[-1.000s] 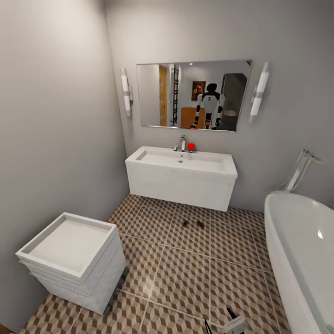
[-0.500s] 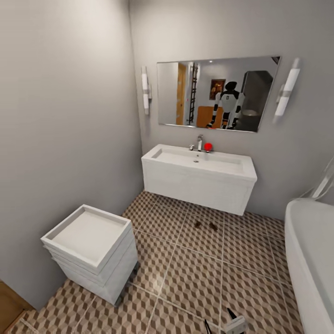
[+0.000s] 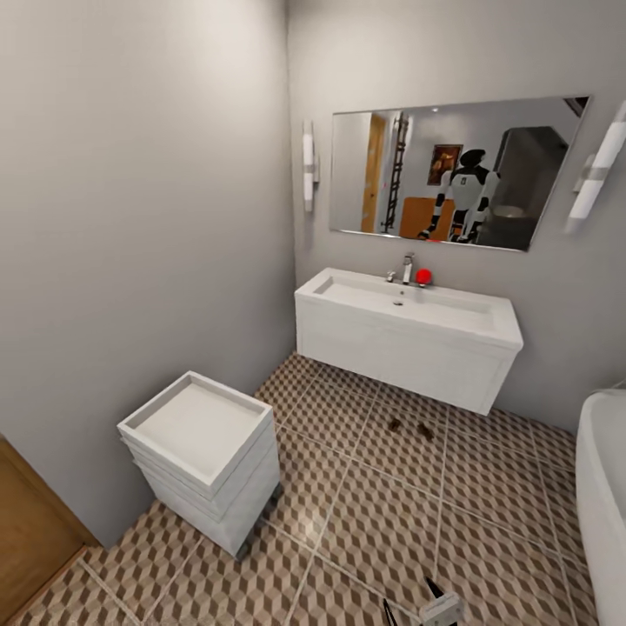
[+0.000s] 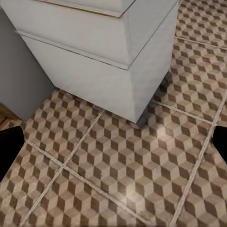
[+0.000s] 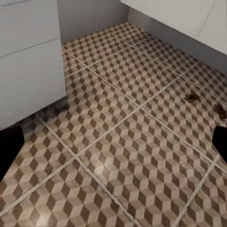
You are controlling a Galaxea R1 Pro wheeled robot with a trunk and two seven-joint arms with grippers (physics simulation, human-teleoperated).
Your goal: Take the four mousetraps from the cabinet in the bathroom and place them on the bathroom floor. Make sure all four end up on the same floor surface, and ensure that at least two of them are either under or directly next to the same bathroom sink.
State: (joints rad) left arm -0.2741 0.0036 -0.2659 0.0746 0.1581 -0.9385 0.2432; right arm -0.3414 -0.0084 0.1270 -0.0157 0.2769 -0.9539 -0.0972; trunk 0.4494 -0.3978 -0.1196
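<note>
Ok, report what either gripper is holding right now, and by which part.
Nothing is held. Both wrist views show only patterned floor between wide-apart fingertips. Two mousetraps lie on the tiles before the sink.

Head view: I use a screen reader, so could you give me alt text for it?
Two small brown mousetraps lie side by side on the cube-patterned floor, just in front of the wall-hung white sink. A mirror above reflects the robot; a white drawer unit stands left, a bathtub edge right.
</note>
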